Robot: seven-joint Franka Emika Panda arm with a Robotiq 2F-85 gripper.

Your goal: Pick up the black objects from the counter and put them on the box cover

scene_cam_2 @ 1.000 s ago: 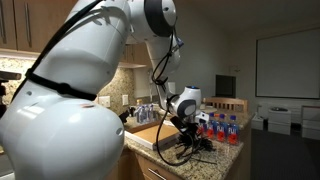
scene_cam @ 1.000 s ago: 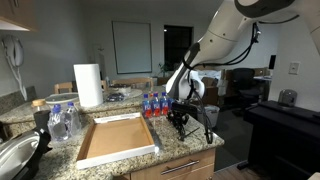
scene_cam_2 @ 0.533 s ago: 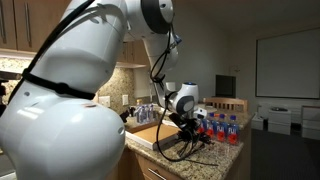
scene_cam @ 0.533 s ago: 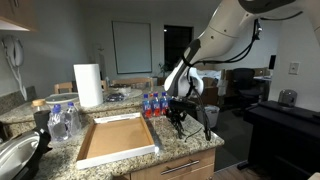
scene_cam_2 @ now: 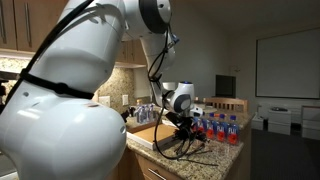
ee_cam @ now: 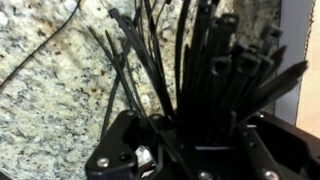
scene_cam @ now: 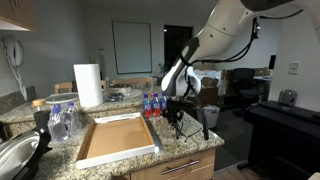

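Note:
My gripper [scene_cam: 177, 110] is shut on the black objects [scene_cam: 181, 126], a bundle of thin black strips that hangs from it just above the counter [scene_cam: 186, 149]. It hovers beside the right rim of the box cover [scene_cam: 115, 141], a shallow tan tray with white rims. In the other exterior view the gripper [scene_cam_2: 173, 121] holds the black objects [scene_cam_2: 187, 141] over the counter. In the wrist view the black objects [ee_cam: 195, 65] fan out from between the jaws of my gripper [ee_cam: 196, 138] over the speckled counter [ee_cam: 50, 100].
A row of small bottles with red labels [scene_cam: 153, 104] stands behind the gripper, also seen in an exterior view [scene_cam_2: 222, 128]. A paper towel roll [scene_cam: 89, 85], clear plastic bottles [scene_cam: 62, 119] and a round metal bowl [scene_cam: 12, 158] stand left of the tray. The counter edge lies close to the right.
The gripper has shifted a little to the left, toward the box cover, with the black bundle still in its jaws.

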